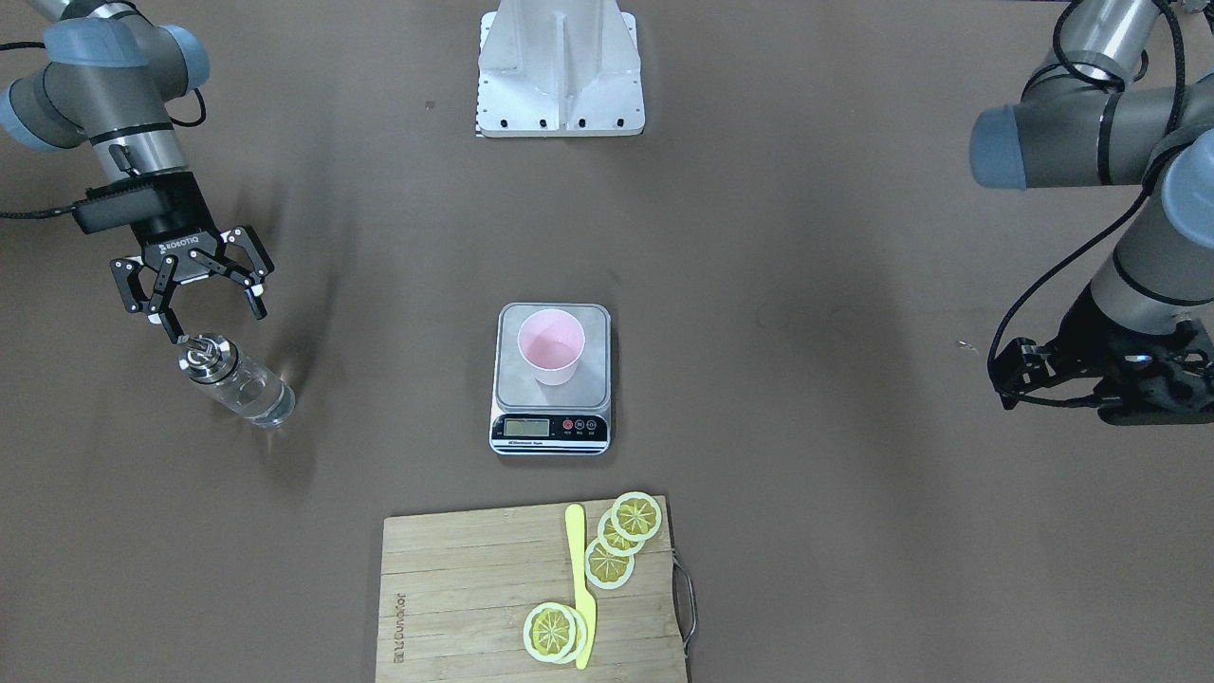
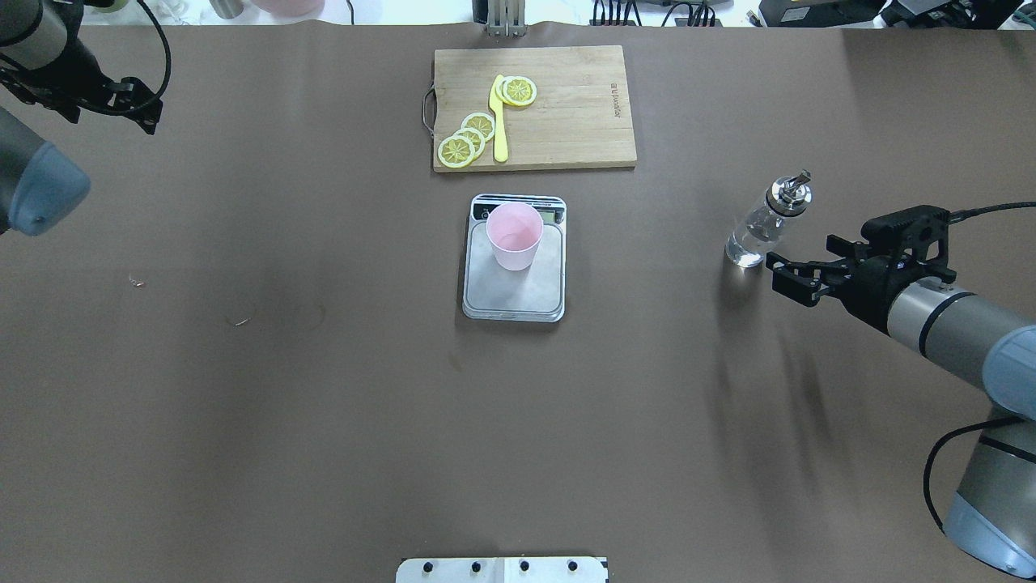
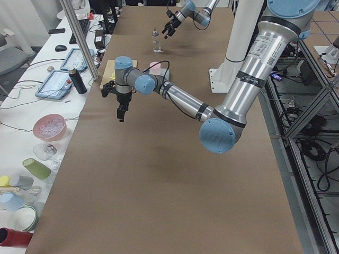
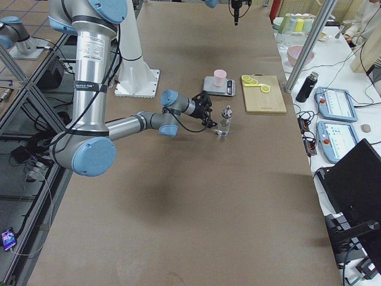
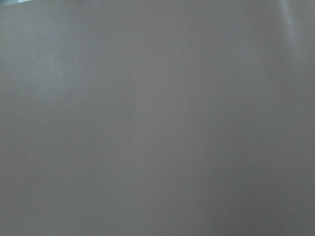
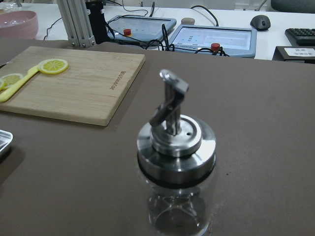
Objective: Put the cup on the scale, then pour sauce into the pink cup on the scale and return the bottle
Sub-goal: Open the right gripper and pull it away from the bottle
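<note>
Bottle (image 6: 175, 162) stands before wide right fingers (image 1: 254, 296); left fingers (image 3: 122, 111), partly cut off, unreadable.

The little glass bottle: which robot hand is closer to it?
The right. The right gripper hangs open just by the bottle, near its metal cap, not touching it. The left gripper is far off on the other side of the scale.

ROBOTIQ on right end effector (image 1: 216, 321)
</note>
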Robot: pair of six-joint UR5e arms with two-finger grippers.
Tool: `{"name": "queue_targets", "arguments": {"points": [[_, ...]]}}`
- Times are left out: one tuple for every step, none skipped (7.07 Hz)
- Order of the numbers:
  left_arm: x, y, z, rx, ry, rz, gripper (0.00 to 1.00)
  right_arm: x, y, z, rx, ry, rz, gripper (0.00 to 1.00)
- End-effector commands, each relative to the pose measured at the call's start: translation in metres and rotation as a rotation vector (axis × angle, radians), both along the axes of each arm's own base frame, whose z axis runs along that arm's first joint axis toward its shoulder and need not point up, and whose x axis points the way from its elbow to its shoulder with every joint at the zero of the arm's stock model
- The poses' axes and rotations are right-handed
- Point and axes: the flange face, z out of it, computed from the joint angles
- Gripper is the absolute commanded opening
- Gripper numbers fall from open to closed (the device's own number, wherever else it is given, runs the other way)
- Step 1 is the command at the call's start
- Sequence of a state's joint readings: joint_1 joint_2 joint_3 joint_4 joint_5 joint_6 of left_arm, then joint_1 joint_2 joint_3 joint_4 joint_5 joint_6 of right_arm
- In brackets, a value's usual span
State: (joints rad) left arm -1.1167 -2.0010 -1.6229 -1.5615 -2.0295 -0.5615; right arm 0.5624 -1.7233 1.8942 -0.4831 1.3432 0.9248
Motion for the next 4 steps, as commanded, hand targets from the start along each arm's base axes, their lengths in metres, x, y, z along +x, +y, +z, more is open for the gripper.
{"name": "queue_targets", "arguments": {"points": [[0.0, 0.001, 0.002, -0.003, -0.002, 0.0, 0.99, 0.055, 0.009, -0.032, -0.062, -0.029, -0.093, 1.0], [0.0, 0.001, 0.002, -0.002, -0.001, 0.0, 0.99, 0.097, -0.009, -0.059, -0.141, -0.028, -0.13, 1.0], [0.0, 0.001, 0.002, -0.003, -0.001, -0.001, 0.99, 0.13, -0.032, -0.073, -0.204, -0.055, -0.162, 1.0], [-0.001, 0.001, 0.002, 0.003, 0.002, -0.001, 0.99, 0.164, -0.06, -0.081, -0.28, -0.057, -0.186, 1.0]]}}
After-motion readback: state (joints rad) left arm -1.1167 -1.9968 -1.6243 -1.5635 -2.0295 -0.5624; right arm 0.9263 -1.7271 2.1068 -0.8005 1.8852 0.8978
